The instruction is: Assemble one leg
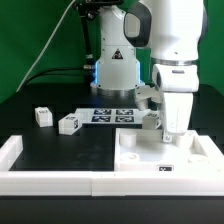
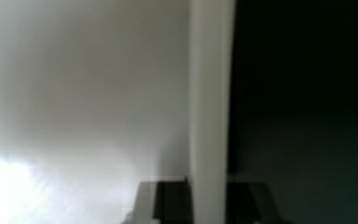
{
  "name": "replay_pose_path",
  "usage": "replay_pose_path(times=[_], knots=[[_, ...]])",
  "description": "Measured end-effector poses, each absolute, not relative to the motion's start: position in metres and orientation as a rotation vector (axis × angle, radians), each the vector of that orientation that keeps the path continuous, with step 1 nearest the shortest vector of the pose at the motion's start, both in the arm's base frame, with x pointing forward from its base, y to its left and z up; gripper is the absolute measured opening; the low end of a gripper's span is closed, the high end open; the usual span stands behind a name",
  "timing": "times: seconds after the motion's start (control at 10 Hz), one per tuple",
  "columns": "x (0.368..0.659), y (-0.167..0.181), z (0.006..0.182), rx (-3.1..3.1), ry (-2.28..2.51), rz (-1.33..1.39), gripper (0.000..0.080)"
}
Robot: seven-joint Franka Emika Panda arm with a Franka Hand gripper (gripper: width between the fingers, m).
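Two legs lie loose on the black table at the exterior view's left, one small white tagged block (image 1: 42,116) and a second (image 1: 68,124) beside it. My gripper (image 1: 172,128) points straight down at the far edge of the large flat white square part (image 1: 150,158), far from both legs. In the wrist view the part's broad white face (image 2: 87,100) and its thin edge (image 2: 210,90) run through the frame. The edge passes between my dark fingers (image 2: 163,203), which touch it on both sides. My gripper (image 2: 208,205) is shut on that edge. No leg shows in the wrist view.
The marker board (image 1: 112,115) lies flat behind the legs, in front of the robot base (image 1: 115,70). A low white wall (image 1: 60,172) runs along the front and up the left side. The square part sits in its right corner.
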State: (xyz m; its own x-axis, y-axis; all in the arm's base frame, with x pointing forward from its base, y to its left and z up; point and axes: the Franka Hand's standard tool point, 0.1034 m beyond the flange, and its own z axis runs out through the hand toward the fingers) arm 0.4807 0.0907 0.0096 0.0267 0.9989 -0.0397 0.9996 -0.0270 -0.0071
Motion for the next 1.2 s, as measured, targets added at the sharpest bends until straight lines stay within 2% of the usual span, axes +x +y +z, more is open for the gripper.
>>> replay_pose_path(times=[0.3, 0.4, 0.5, 0.6, 0.7, 0.8, 1.2], knots=[[0.4812, 0.0901, 0.0094, 2.236, 2.176, -0.062, 0.0058], [0.4812, 0.0900, 0.0093, 2.236, 2.175, -0.062, 0.0238], [0.4812, 0.0899, 0.0093, 2.236, 2.175, -0.062, 0.0373], [0.4812, 0.0899, 0.0093, 2.236, 2.175, -0.062, 0.0373], [0.4812, 0.0899, 0.0093, 2.236, 2.175, -0.062, 0.0555], [0.4811, 0.0899, 0.0093, 2.237, 2.175, -0.062, 0.0619], [0.4808, 0.0900, 0.0098, 2.243, 2.168, -0.062, 0.0648]])
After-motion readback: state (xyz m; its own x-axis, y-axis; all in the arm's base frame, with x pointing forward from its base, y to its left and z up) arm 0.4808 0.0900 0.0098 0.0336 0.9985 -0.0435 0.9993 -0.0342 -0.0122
